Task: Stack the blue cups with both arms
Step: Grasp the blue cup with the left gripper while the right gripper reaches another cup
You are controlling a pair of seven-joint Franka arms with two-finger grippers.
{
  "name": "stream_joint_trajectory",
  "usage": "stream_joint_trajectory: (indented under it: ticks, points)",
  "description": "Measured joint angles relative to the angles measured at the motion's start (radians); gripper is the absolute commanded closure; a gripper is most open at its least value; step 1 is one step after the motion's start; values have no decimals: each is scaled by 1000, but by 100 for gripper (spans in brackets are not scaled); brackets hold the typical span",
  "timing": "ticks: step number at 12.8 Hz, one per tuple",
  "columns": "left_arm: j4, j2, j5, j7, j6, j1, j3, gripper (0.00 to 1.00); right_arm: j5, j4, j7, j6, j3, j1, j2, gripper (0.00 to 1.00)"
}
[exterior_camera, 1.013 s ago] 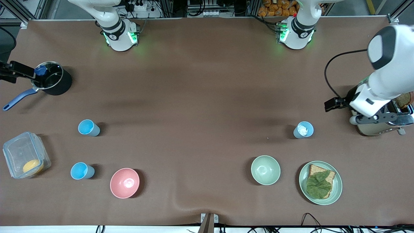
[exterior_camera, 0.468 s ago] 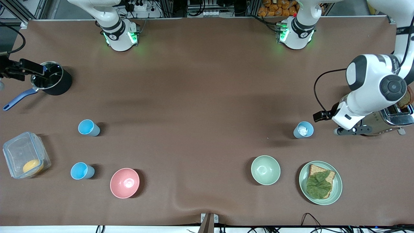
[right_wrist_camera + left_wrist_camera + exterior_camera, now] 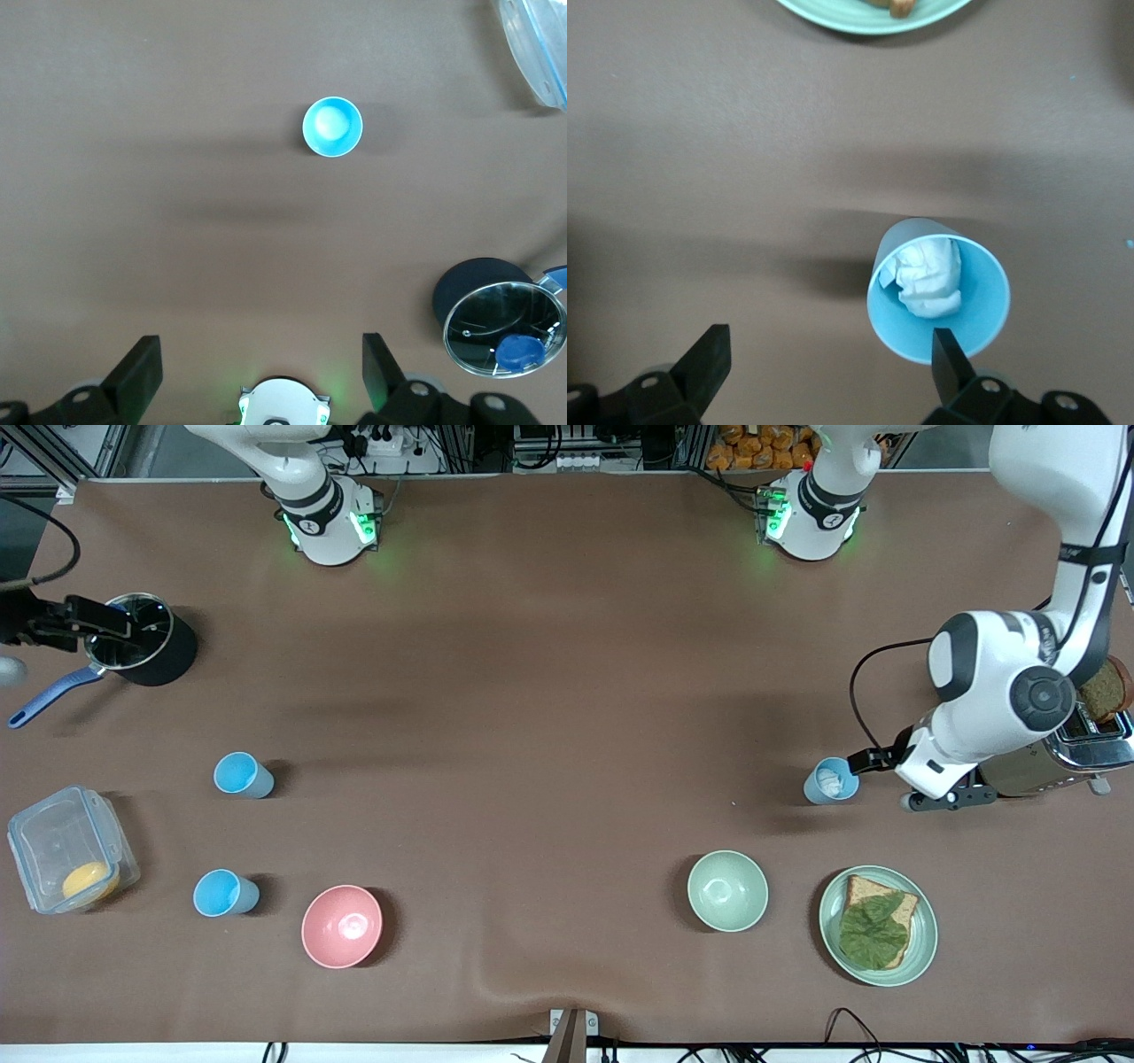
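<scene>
Here, three blue cups stand upright on the brown table (image 3: pixel 549 691), mouths up and long axes vertical. The grey-blue cup (image 3: pixel 831 781) sits toward the left arm's end of the table, farther from the front camera than the pale green bowl (image 3: pixel 727 890) and the green plate (image 3: pixel 877 926) bearing bread topped with a leaf (image 3: pixel 873 932). A crumpled white wad (image 3: pixel 928 277) lies inside this cup. The left gripper (image 3: pixel 886 757) hangs just beside it, between the cup and the toaster (image 3: pixel 1059 757); in the left wrist view its fingers (image 3: pixel 950 361) are spread wide, one fingertip at the cup's rim, the rest of the cup outside the gap.

Two sky-blue cups stand toward the right arm's end of the table, well apart from the grey-blue one. One sky-blue cup (image 3: pixel 241 774) is farther from the front camera; the other sky-blue cup (image 3: pixel 223 893) stands nearer, beside the pink bowl (image 3: pixel 342 926). A clear lidded container (image 3: pixel 71 849) holding something orange lies close to them.

The right gripper (image 3: pixel 97 627) is over the rim of a black saucepan (image 3: pixel 142 646) with a blue handle; its wrist view shows the fingers (image 3: pixel 137 372) wide apart, holding nothing.
</scene>
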Motion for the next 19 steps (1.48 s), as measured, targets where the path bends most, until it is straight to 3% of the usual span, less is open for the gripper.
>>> stream_joint_trajectory:
  ticks: [1,5,7,11,15,19]
  points:
    - [-3,12,0,0,9,0,0,1,-5,-13,0,32,0,0,18,0]
    - [-6,39,0,-2,23,0,0,47,-54,-188,0,321,-1,0,69,0]
    - [-7,54,0,-15,32,0,-1,62,-73,-272,1,434,-4,-4,104,0]
    - [-7,62,-9,-39,38,-6,-9,100,-78,-289,-2,557,-13,-23,230,0]
    - [5,59,-22,-68,40,-9,-54,100,-110,-289,-2,657,-13,-23,315,0]
    - [26,27,-22,-210,38,-11,-174,100,-114,-289,-2,700,-13,-26,394,0]
